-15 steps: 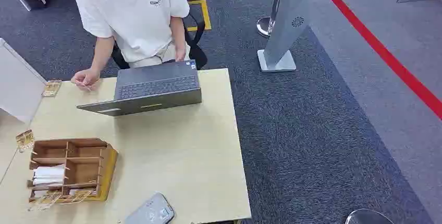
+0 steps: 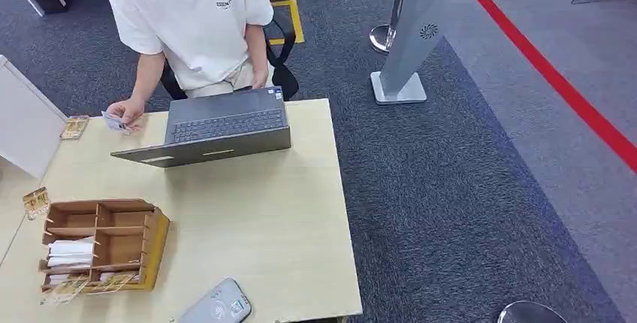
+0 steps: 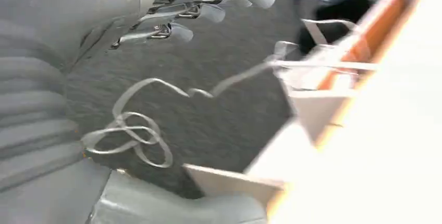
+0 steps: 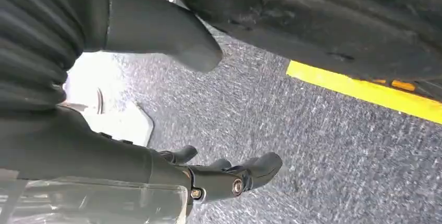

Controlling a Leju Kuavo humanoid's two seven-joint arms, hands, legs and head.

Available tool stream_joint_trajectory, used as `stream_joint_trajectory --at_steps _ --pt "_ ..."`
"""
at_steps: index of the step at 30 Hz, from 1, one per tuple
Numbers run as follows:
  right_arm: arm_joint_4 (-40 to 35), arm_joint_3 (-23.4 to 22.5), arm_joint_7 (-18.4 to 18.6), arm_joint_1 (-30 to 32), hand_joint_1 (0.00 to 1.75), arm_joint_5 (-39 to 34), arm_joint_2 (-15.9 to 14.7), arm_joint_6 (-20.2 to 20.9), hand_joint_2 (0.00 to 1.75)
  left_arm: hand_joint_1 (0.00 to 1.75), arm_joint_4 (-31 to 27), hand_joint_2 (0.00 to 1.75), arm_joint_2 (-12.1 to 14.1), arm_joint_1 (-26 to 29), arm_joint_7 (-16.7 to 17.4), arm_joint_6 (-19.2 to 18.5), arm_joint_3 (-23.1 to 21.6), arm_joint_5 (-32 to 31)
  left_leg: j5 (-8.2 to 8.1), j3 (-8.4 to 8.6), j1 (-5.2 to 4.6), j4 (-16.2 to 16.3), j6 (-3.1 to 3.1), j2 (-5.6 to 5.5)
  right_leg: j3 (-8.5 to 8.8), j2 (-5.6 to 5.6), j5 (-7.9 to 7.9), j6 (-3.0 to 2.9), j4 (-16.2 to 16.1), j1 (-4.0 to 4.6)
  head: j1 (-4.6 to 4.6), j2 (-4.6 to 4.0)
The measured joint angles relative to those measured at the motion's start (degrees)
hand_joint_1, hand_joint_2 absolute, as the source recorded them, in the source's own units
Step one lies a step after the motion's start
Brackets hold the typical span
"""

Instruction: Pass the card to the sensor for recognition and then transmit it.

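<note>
1. Card [image 2: 115, 122] first: it is small and pale, and a person's hand [image 2: 126, 112] pinches it just above the far left corner of the worktop [image 2: 248, 210], beside the laptop [image 2: 214, 126].
2. Left hand [image 3: 198, 10] of the robot holds nothing. Its fingers are spread apart over dark carpet, beside a pale edge that may be the worktop.
3. Right hand [image 4: 219, 174] holds nothing too. Its fingers are a little bent but apart, hanging above grey carpet and a yellow floor line [image 4: 359, 91].
4. Both robot hands look low and well apart from the card.
5. I think the card is thin, light, stiff and a bit slippery. Pinching it by one short end, flat sides between thumb and fingers, would leave the other end free for the sensor.
6. A grey device [image 2: 218, 304] lies at the near edge of the worktop. It may be the sensor, but I cannot tell for sure.
7. A wooden box with compartments [image 2: 101, 244] sits near the left side of the worktop.
8. The head view shows the card, the person and the worktop. The wrist views show what that view leaves out: how the robot's fingers lie.
</note>
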Motion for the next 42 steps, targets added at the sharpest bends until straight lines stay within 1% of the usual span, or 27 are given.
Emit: stream_joint_trajectory --at_steps 4,8,14,15,16,25,28,30,33,37,38,42 --pt "0.0 0.0 0.2 0.0 0.0 0.0 0.2 0.0 1.75 0.0 -7.1 0.0 -1.5 0.2 -0.2 -2.7 0.2 0.0 0.0 0.0 -0.01 0.0 0.0 0.0 0.0 0.0 0.0 0.0 0.0 -0.01 0.0 0.0" --pt "0.0 0.0 0.2 0.0 0.0 0.0 0.2 0.1 1.75 0.0 -11.9 0.0 -1.9 1.4 -0.4 -2.8 -0.5 1.2 0.0 0.02 -0.01 0.0 0.0 0.01 0.0 0.01 0.0 0.0 0.0 -0.01 0.0 0.0" --pt "0.0 0.0 0.4 0.0 0.0 0.0 0.2 0.2 1.75 0.0 -23.6 0.0 -3.0 5.4 -0.5 1.9 -6.1 4.3 0.0 0.02 0.0 0.0 0.0 -0.03 -0.01 0.0 0.0 0.0 0.0 -0.01 -0.02 0.0" --pt "0.0 0.0 0.4 0.0 0.0 0.0 0.2 0.2 1.75 0.0 -24.4 0.0 -3.0 5.8 -0.5 2.2 -6.5 4.6 0.0 0.01 0.0 0.0 0.0 -0.03 -0.01 0.0 0.0 0.0 0.0 -0.01 -0.02 0.0" --pt "0.0 0.1 0.4 0.0 0.0 0.0 0.2 0.3 1.75 0.0 -27.7 0.0 -3.4 6.6 -0.5 3.3 -8.1 5.2 0.0 0.02 -0.01 0.0 0.0 -0.03 -0.01 0.0 0.0 0.0 0.0 -0.01 0.0 0.0" --pt "0.1 1.5 0.7 0.0 0.0 0.0 0.1 0.6 1.75 0.0 -45.9 0.0 -4.4 9.4 -0.5 8.7 -16.1 6.1 0.02 0.04 -0.01 0.0 0.02 -0.04 0.0 0.0 0.01 0.01 0.0 -0.01 -0.04 0.0" --pt "0.5 2.4 0.8 0.0 0.0 0.0 -0.2 0.7 1.75 0.0 -51.8 0.0 -4.7 9.2 -0.5 10.4 -18.9 4.5 0.02 0.06 -0.02 0.0 0.03 -0.04 0.0 0.0 0.02 0.02 0.0 -0.02 0.0 0.0" --pt "0.7 3.1 0.9 0.0 0.0 0.0 -0.4 0.8 1.75 0.0 -54.2 0.0 -4.4 8.8 -0.5 12.0 -20.9 2.6 0.02 0.07 -0.01 0.0 0.03 -0.03 0.0 0.01 0.02 0.02 0.0 -0.01 0.0 0.0" --pt "1.0 4.0 1.3 0.0 0.0 0.0 -0.7 1.1 1.75 0.0 -56.6 0.0 -3.5 7.3 -0.4 14.5 -24.4 -2.2 0.04 0.07 -0.01 0.0 0.01 -0.03 0.01 0.01 0.03 0.02 0.0 -0.01 -0.02 0.0" --pt "1.3 4.7 1.5 0.0 0.0 0.0 -0.9 1.2 1.75 0.0 -57.3 0.0 -2.0 4.9 1.5 16.2 -28.0 -8.8 0.07 0.08 -0.01 0.0 -0.02 -0.03 0.0 0.01 0.05 0.01 0.0 -0.01 -0.02 0.0" --pt "1.4 4.8 1.5 0.0 0.0 0.0 -1.0 1.3 1.75 0.0 -57.3 1.75 -1.6 4.2 2.3 16.3 -29.0 -10.7 0.07 0.07 -0.01 0.0 -0.02 -0.03 0.0 0.01 0.05 0.01 0.0 -0.01 0.0 0.0" --pt "1.6 5.3 1.7 0.0 0.0 0.1 -1.2 1.6 1.75 0.0 -57.1 1.75 0.0 1.0 5.6 16.3 -32.8 -17.5 0.09 0.07 -0.02 0.0 0.0 -0.03 0.0 0.01 0.06 0.02 0.0 -0.01 0.0 0.0"
